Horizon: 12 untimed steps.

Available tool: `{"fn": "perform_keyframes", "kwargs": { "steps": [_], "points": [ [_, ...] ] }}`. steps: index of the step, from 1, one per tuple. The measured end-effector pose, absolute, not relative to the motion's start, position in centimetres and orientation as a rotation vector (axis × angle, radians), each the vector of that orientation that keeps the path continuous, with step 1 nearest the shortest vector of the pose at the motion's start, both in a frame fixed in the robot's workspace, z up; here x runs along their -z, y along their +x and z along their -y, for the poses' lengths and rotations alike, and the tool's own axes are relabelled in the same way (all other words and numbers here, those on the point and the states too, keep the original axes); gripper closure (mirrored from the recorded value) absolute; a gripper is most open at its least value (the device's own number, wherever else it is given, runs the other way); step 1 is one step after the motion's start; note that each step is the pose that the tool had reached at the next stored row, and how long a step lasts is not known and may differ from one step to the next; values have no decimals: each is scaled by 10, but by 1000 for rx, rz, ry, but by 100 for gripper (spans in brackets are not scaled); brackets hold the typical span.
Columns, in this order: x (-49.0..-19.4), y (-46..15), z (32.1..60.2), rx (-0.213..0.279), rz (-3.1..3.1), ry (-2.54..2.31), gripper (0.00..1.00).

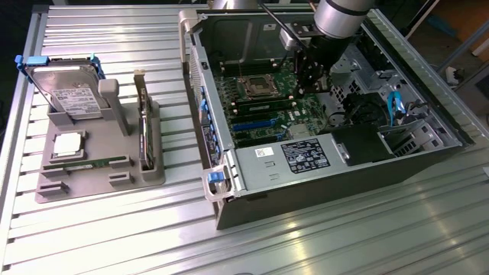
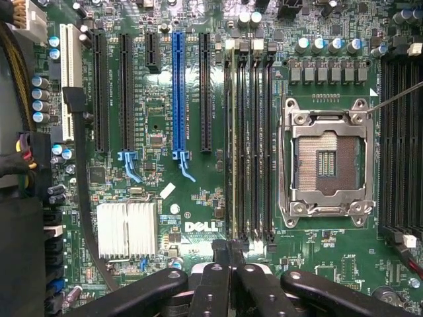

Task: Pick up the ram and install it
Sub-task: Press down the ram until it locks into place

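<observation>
On the exterior view's left, a grey tray [image 1: 84, 192] holds a hard drive [image 1: 73, 94] at its far end. The ram [image 1: 91, 163] stands on its long edge nearer, and a card [image 1: 143, 123] stands on edge along the tray's right side. To the right, well apart from the ram, the open computer case [image 1: 344, 177] holds the motherboard [image 2: 165, 132]. The gripper [image 1: 315, 87] [image 2: 231, 254] hangs over it with its fingers pressed together and nothing visibly held, just above the end of the memory slots [image 2: 254, 145] beside the processor socket [image 2: 327, 162].
</observation>
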<state>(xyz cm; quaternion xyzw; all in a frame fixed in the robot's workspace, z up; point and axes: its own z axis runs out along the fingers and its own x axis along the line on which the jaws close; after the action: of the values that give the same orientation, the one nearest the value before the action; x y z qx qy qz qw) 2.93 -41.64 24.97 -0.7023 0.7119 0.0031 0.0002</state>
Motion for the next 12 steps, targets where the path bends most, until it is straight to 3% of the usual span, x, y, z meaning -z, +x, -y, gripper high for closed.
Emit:
{"fn": "perform_keyframes", "kwargs": {
  "steps": [12],
  "points": [
    [-241,22,412,-2,-2232,-2203,89]
  ]
}}
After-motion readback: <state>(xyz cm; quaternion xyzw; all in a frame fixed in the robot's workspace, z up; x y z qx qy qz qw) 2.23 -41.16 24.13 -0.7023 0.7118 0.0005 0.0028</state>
